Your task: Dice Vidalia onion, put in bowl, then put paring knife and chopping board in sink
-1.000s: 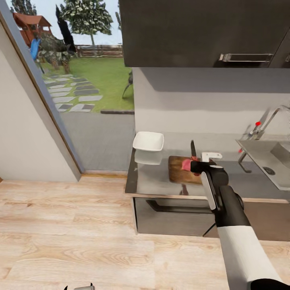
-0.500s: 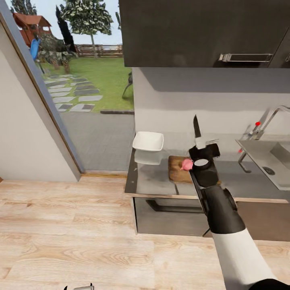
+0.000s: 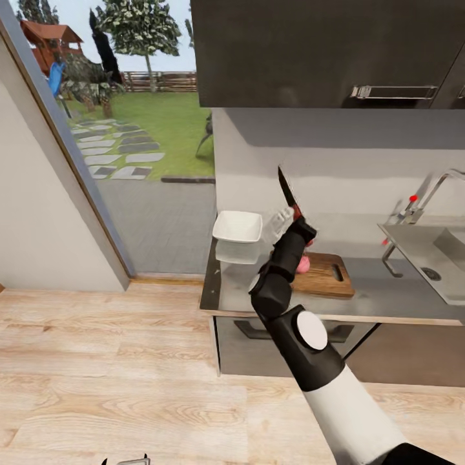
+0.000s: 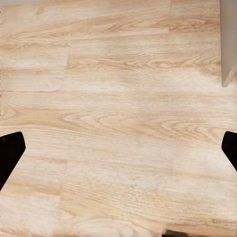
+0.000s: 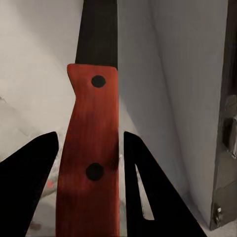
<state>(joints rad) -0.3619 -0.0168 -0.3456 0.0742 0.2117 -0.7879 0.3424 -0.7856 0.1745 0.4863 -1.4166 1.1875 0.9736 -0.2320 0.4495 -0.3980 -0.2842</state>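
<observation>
My right gripper (image 3: 295, 218) is shut on the paring knife (image 3: 289, 192) and holds it in the air above the countertop (image 3: 236, 296), between the bowl and the board. The dark blade points up and left. In the right wrist view the red handle (image 5: 91, 158) sits between the two black fingers (image 5: 32, 173). The brown chopping board (image 3: 326, 274) lies on the counter, with a small pink onion piece (image 3: 302, 263) at its left end, partly behind my arm. The white bowl (image 3: 237, 227) stands at the counter's left end. My left gripper (image 4: 118, 150) hangs open over the wood floor.
The steel sink (image 3: 429, 248) with its red-tipped tap (image 3: 416, 201) is at the right edge. A dark wall cabinet (image 3: 323, 51) hangs above the counter. A glass door (image 3: 129, 142) to the garden is at the left. Light wood floor (image 3: 110, 374) lies in front.
My right arm has lifted the knife off the board and swung it up and to the left, with the blade now tilted up. The board is now uncovered.
</observation>
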